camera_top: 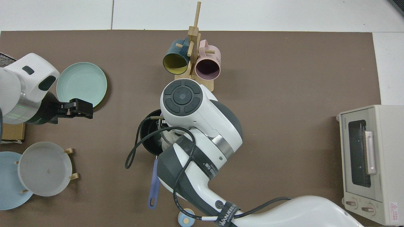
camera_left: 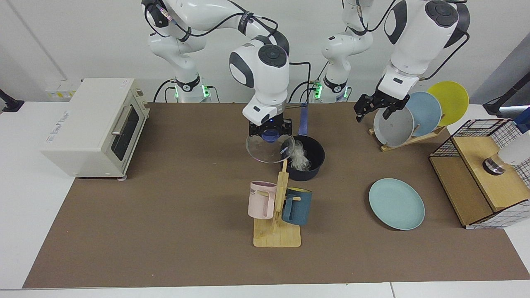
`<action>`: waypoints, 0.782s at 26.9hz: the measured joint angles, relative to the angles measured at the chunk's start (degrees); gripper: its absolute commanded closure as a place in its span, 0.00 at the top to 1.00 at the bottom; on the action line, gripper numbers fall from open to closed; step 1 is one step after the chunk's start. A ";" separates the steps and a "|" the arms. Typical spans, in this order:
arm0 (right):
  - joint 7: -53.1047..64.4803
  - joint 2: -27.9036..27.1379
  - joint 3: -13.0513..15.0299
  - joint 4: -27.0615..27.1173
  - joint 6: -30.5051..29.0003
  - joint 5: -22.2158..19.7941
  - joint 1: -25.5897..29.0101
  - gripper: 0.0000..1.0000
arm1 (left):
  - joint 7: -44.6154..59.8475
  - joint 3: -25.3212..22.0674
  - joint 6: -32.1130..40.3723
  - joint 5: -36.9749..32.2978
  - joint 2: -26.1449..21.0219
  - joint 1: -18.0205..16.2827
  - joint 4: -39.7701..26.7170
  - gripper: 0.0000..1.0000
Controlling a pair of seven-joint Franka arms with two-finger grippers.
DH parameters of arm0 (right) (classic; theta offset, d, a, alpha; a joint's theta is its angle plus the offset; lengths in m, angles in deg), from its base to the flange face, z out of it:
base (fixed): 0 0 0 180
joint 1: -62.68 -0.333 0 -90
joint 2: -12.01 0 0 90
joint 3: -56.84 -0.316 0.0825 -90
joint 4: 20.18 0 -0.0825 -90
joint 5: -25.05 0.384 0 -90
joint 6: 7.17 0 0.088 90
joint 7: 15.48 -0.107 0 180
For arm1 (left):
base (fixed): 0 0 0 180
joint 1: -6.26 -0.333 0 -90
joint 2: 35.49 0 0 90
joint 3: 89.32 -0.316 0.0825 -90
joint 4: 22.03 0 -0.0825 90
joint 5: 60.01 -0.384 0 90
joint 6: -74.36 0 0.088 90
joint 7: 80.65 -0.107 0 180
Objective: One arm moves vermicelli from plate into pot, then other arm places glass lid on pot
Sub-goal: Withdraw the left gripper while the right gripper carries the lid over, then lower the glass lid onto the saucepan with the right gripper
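Right tool [camera_left: 270,131] points down, clamped shut; left tool [camera_left: 376,108] hangs raised, its fingers apart.

An arm [camera_top: 195,126] covers most of the pot [camera_top: 148,135].

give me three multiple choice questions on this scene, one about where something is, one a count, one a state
1. Where is the vermicelli?
A. on the teal plate
B. in the pot
C. inside the toaster oven

2. How many mugs hang on the wooden mug stand?
A. two
B. three
C. four

3. What state is the glass lid in?
A. lying flat on the table
B. seated squarely on the pot
C. held up in the right hand, at the pot's edge

Answers
1. B: the white strands lie inside the pot, and the teal plate is bare.
2. A: one pink mug and one dark blue mug.
3. C: the right hand grips the lid's blue knob beside the pot, while the left hand waits open near the plate rack.
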State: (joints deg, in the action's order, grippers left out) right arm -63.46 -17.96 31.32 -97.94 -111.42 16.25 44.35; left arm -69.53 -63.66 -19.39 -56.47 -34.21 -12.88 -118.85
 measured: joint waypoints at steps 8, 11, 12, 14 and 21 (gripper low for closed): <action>-6.37 -5.39 0.06 4.01 -2.40 -1.73 -4.17 0.12 | -7.84 -5.61 0.03 -2.43 -0.02 1.44 0.54 1.00; -6.95 -6.76 0.12 4.88 -3.08 -1.74 -5.05 0.12 | -10.04 -11.67 0.11 -2.54 -0.02 5.67 1.07 1.00; -7.44 -7.25 0.19 5.32 -3.20 -1.74 -5.35 0.12 | -10.43 -14.23 0.15 -2.54 -0.02 7.74 1.21 1.00; -8.70 -8.31 0.26 6.31 -3.32 -1.75 -5.87 0.12 | -10.84 -18.99 0.20 -2.54 -0.03 11.76 1.39 1.00; -9.74 -10.28 0.24 7.98 -3.37 -1.76 -6.65 0.12 | -10.83 -23.93 0.31 -0.75 -0.02 16.16 1.67 1.00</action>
State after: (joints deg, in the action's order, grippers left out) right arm -73.20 -28.24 31.57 -89.95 -114.79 14.49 37.70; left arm -80.37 -87.59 -19.08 -57.22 -34.23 3.28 -117.18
